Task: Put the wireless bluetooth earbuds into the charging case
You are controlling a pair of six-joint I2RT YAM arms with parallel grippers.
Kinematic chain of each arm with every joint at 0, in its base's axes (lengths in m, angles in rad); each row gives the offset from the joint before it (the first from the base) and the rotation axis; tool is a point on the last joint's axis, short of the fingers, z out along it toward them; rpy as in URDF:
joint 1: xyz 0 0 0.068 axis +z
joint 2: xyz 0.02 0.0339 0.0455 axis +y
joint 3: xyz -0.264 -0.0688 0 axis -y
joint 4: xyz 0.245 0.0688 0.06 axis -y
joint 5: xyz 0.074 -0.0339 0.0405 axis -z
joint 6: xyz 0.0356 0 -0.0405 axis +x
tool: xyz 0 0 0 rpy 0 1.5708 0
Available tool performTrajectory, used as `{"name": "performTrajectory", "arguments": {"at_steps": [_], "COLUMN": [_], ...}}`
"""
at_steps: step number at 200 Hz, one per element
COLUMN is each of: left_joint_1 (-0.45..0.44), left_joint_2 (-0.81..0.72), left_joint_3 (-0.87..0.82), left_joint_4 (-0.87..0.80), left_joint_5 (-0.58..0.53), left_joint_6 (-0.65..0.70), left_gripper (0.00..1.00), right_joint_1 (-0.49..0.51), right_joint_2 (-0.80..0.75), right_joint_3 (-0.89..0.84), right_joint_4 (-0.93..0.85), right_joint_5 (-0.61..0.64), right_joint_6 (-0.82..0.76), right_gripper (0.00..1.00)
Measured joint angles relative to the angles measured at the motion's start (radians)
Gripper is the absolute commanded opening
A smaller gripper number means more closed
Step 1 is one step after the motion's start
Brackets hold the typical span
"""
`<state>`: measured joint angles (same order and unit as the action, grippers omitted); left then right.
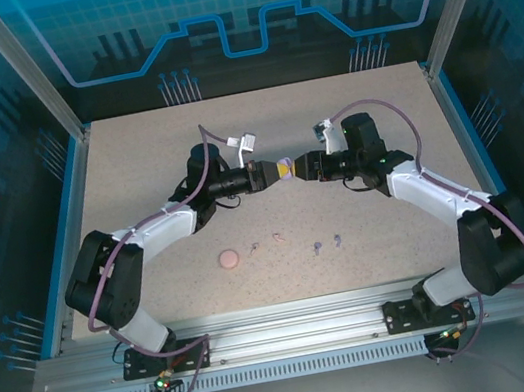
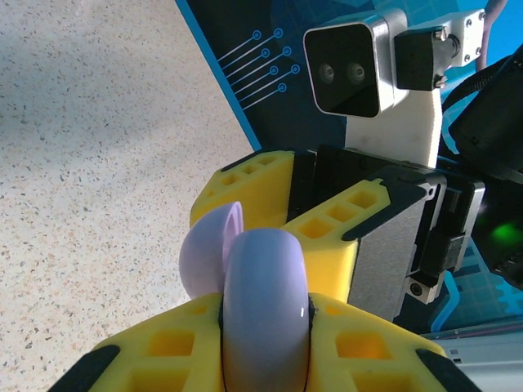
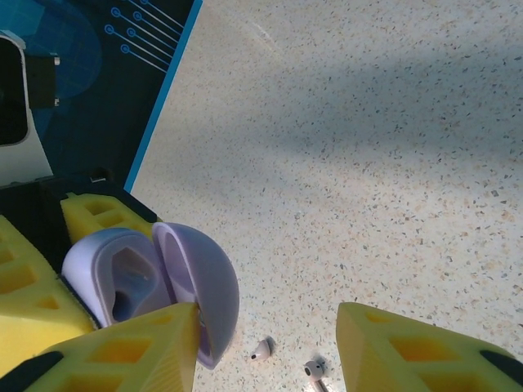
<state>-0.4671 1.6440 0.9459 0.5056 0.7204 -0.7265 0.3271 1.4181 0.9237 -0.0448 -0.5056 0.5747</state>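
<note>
Left fingers (image 2: 155, 359) clamping lavender case (image 2: 263, 302), right fingers (image 3: 409, 351) parted, earbuds (image 3: 317, 369) visible from right wrist

Black-and-white arms (image 1: 155, 225), purple cables (image 1: 400, 116), yellow gripper fingers (image 2: 163, 351).

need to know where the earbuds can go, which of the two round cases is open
The lavender case, held off the table in the left pincer, with its lid swung open. The pink case lies flat on the table, apparently closed.
</note>
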Motion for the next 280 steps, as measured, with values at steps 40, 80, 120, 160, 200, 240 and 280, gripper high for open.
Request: {"name": "performTrajectory", "arguments": {"at_steps": [40, 80, 120, 160, 200, 240, 280], "left_joint_1": [-0.001, -0.002, -0.002, -0.002, -0.003, -0.002, -0.003], "left_joint_2": [0.0, 0.0, 0.0, 0.0, 0.0, 0.0, 0.0], "left_joint_3": [0.002, 0.002, 0.002, 0.002, 0.002, 0.002, 0.002], "left_joint_4": [0.0, -0.006, -0.008, -0.007, -0.003, 0.007, 0.007], "left_joint_5": [0.0, -0.001, 0.0, 0.004, 0.007, 0.007, 0.006], "left_joint_6": [0.0, 0.0, 0.0, 0.0, 0.0, -0.004, -0.006], "left_gripper": [0.0, 0.0, 0.0, 0.0, 0.0, 0.0, 0.14], "right_joint_1": [0.0, 0.012, 0.013, 0.013, 0.013, 0.012, 0.01], "right_joint_2": [0.001, 0.022, 0.025, 0.025, 0.035, 0.039, 0.04], "right_joint_3": [0.0, 0.0, 0.0, 0.0, 0.018, 0.03, 0.034], "right_joint_4": [0.0, 0.005, 0.006, 0.012, 0.011, 0.005, -0.008], "right_joint_5": [0.0, -0.005, -0.016, -0.04, -0.076, -0.089, -0.089], "right_joint_6": [0.0, 0.0, -0.009, -0.019, -0.024, -0.034, -0.037], "right_gripper": [0.46, 0.42, 0.4, 0.32, 0.18, 0.0, 0.0]}}
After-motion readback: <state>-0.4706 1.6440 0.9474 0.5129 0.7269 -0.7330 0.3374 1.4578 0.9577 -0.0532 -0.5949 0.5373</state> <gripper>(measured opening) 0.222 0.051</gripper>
